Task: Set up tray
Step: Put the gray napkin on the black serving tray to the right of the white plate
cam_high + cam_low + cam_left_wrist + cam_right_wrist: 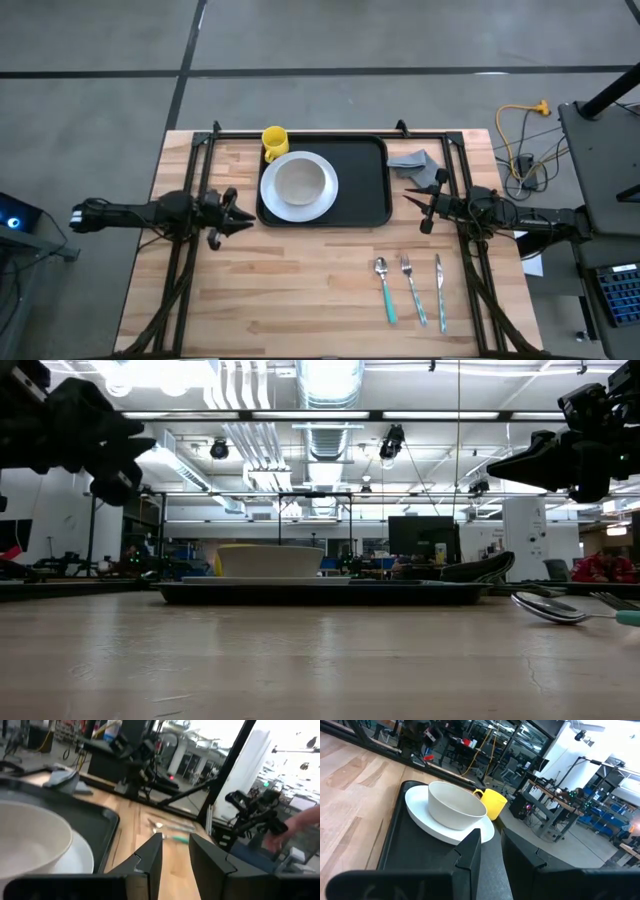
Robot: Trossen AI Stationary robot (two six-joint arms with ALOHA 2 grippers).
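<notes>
The black tray (365,190) lies on the far middle of the table. On its left half a white bowl (299,181) stands on a white plate (322,207), and a yellow mug (275,141) sits at the tray's far left corner. My left gripper (243,222) hovers open just left of the tray's near left corner, above the table; its fingertips (175,837) point toward the table's right. My right gripper (410,196) hovers open off the tray's right edge, pointing left (491,832). Neither touches anything.
A grey folded napkin (418,165) lies to the right of the tray. A spoon (385,290), a fork (412,288) and a knife (440,290) lie side by side near the table's near right. Black frame rails (190,190) run along both sides and the far edge.
</notes>
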